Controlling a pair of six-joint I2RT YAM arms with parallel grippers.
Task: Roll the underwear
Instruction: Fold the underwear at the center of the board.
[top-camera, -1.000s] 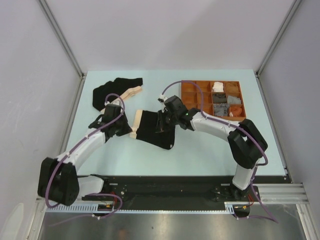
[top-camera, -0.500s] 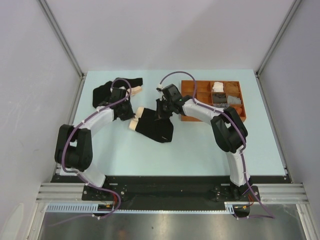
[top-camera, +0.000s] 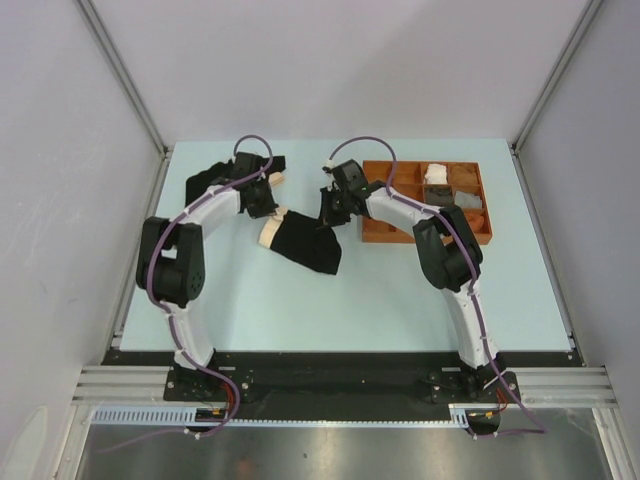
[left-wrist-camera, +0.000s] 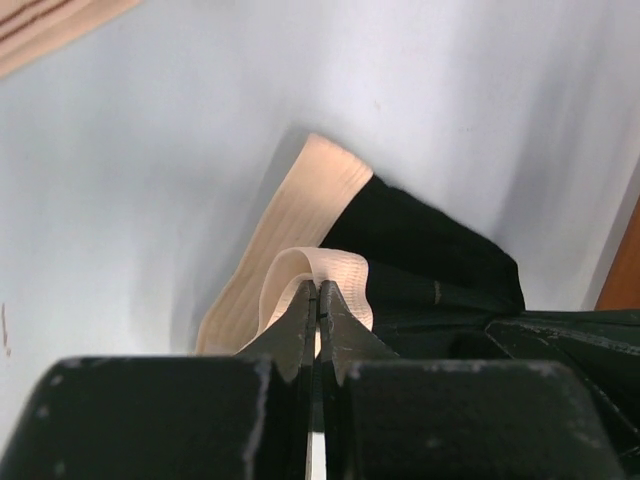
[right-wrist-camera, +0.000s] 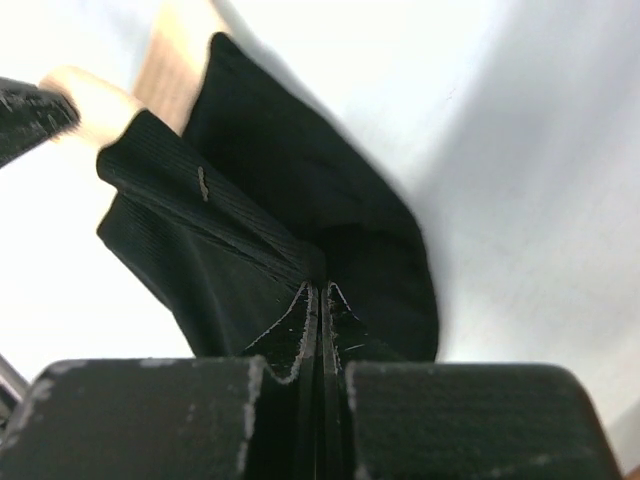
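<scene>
Centrally, item one: a black brief (top-camera: 305, 245) with a beige waistband (left-wrist-camera: 300, 215), lying partly lifted on the desk (top-camera: 400, 290) between my two arms. The left claw (left-wrist-camera: 318, 290) is pinched tight on a raised loop of that waistband. The right claw (right-wrist-camera: 320, 290) is clamped flat on a fold of the black ribbed cloth. A small pale fleck on the fabric is too small for me to read.

Item two: a second black garment (top-camera: 270, 161), far left, mostly hidden by the left arm.

Item three: a brown compartmented tray (top-camera: 468, 165), far right, holding rolled cloths.

Setting: pale blue-green desk, plain grey walls (top-camera: 330, 70), aluminium frame posts (top-camera: 120, 70).
</scene>
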